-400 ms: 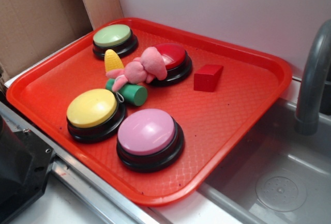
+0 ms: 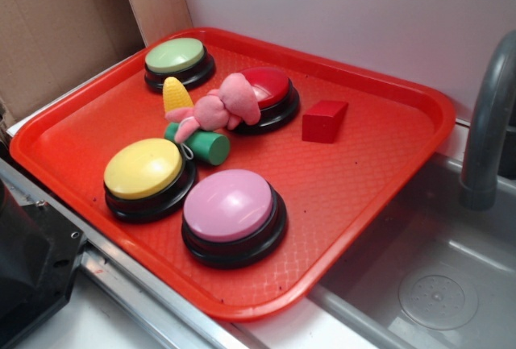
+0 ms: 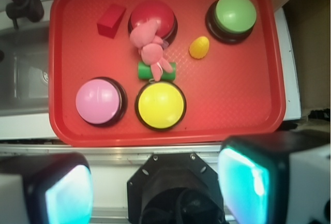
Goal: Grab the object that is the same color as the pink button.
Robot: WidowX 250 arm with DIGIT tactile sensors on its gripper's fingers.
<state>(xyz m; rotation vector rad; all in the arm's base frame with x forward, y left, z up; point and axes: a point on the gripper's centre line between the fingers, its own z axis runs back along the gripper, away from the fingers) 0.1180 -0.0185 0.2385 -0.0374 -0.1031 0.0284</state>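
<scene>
The object, a small pink plush toy (image 2: pixel 218 107) (image 3: pixel 150 45), lies in the middle of the red tray (image 2: pixel 363 172) (image 3: pixel 232 100). It leans against the red button (image 2: pixel 270 85) (image 3: pixel 155 13), and one limb hangs over a green cylinder (image 2: pixel 208 146) (image 3: pixel 145 70). The pink button (image 2: pixel 230 204) (image 3: pixel 98 101) stands at the tray's near edge beside a yellow button (image 2: pixel 143 168) (image 3: pixel 160 105). My gripper (image 3: pixel 155 188) hovers high above the robot base, short of the tray and far from the toy. It is open, with nothing between its teal pads (image 3: pixel 248 182). The exterior view does not show it.
A green button (image 2: pixel 175 56) (image 3: pixel 235 13), a yellow plastic corn (image 2: pixel 176 95) (image 3: pixel 199 47) and a red block (image 2: pixel 324 120) (image 3: pixel 111 20) share the tray. A metal sink (image 2: pixel 435 284) with a grey faucet (image 2: pixel 488 123) borders one side. Cardboard (image 2: pixel 56 27) stands behind.
</scene>
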